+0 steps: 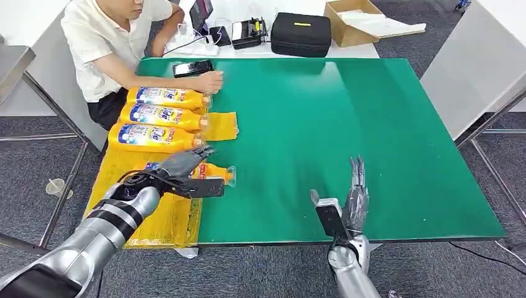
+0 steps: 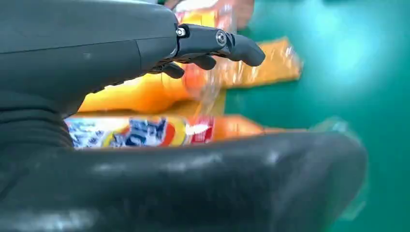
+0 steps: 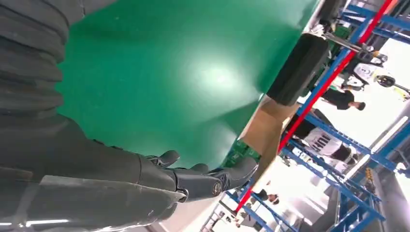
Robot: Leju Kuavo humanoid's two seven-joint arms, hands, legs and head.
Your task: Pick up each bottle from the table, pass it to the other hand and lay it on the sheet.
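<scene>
Item: my left hand (image 1: 186, 169), fingers curled over a fourth bottle (image 1: 214, 172) lying on the yellow sheet (image 1: 161, 217) at the green table's (image 1: 347, 124) left edge; whether the grip is closed, I cannot tell. Three bottles (image 1: 155, 115) lie side by side beyond it. My right hand (image 1: 347, 202): fingers straight and apart, empty, above bare table. A person's hand (image 1: 208, 81) rests by the farthest bottle

Glossy plastic bottles (image 1: 155, 138), crinkly yellow sheet (image 1: 167, 217) (plastic-looking), smooth green table (image 1: 347, 124)
</scene>
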